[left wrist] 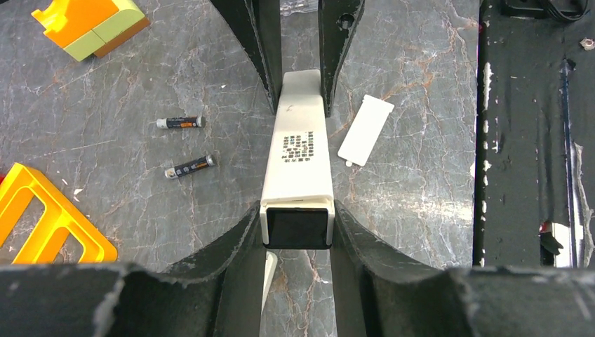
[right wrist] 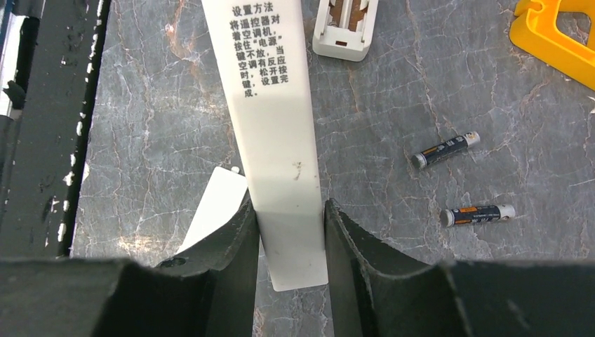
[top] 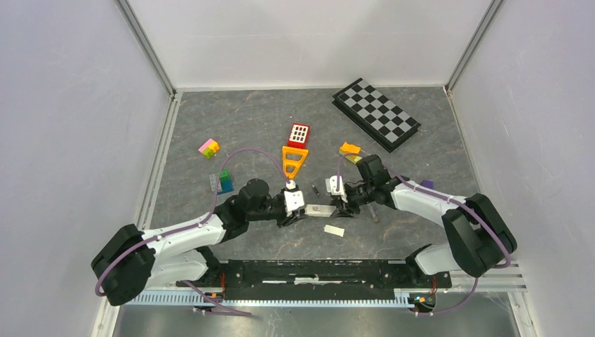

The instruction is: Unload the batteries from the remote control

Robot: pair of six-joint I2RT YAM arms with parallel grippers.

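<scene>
The white remote is held tilted above the table between both grippers; its printed back shows in the right wrist view. My left gripper is shut on the end with the dark window. My right gripper is shut on the other end. Two slim dark batteries lie loose on the table beside the remote, one near the other. They also show in the right wrist view, one above the other. In the top view the remote spans the two grippers.
A flat white battery cover lies on the table beside the remote. A white piece with an open compartment lies past it. A yellow toy frame, coloured blocks and a checkerboard lie farther back. The black base rail is close.
</scene>
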